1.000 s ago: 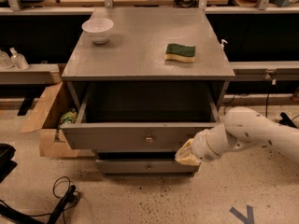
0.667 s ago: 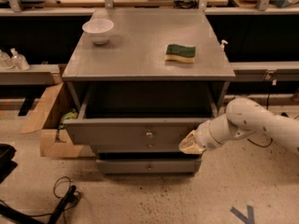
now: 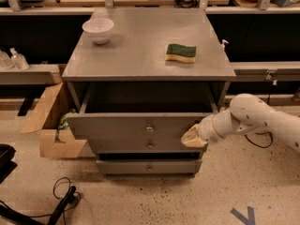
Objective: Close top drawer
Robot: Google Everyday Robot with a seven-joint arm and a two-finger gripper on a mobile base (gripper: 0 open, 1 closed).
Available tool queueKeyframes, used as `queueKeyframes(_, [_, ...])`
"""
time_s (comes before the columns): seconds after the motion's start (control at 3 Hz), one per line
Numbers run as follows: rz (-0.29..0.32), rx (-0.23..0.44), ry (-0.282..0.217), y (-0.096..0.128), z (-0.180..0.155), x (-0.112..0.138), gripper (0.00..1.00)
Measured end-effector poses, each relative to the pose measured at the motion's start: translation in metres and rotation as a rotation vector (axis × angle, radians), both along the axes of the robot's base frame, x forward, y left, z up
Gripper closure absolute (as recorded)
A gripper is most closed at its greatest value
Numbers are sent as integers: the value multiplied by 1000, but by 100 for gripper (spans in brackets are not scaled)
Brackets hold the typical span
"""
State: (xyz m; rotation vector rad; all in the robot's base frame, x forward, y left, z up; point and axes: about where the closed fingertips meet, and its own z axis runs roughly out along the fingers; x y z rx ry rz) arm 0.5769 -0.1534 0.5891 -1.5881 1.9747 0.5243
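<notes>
The top drawer (image 3: pixel 117 126) of the grey cabinet (image 3: pixel 140 60) stands pulled out toward me, and its dark inside shows behind the front panel. A small round metal knob (image 3: pixel 149 128) sits at the panel's centre. Two lower grey drawers with similar knobs (image 3: pixel 150 145) (image 3: pixel 149 167) sit below it. My gripper (image 3: pixel 192 137), cream-tipped on a white arm (image 3: pixel 253 118) coming from the right, rests against the right end of the top drawer's front panel.
A white bowl (image 3: pixel 98 29) and a green-and-yellow sponge (image 3: pixel 180 53) lie on the cabinet top. An open cardboard box (image 3: pixel 49 125) stands at the cabinet's left. Black cables (image 3: pixel 63 203) lie on the floor at front left. Benches run behind.
The top drawer's front has slid back toward the cabinet, so less of the opening shows. My gripper has moved inward with it along the panel's right end.
</notes>
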Motion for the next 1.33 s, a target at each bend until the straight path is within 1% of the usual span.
queueKeyframes(0.33, [-14, 8, -41, -12, 4, 29, 100])
queueKeyframes(0.67, [-36, 0, -104, -28, 23, 69, 100])
queueKeyframes(1.0, [-42, -8, -131, -35, 32, 85, 100])
queueKeyframes(1.33, [-52, -17, -178, -46, 53, 98, 100])
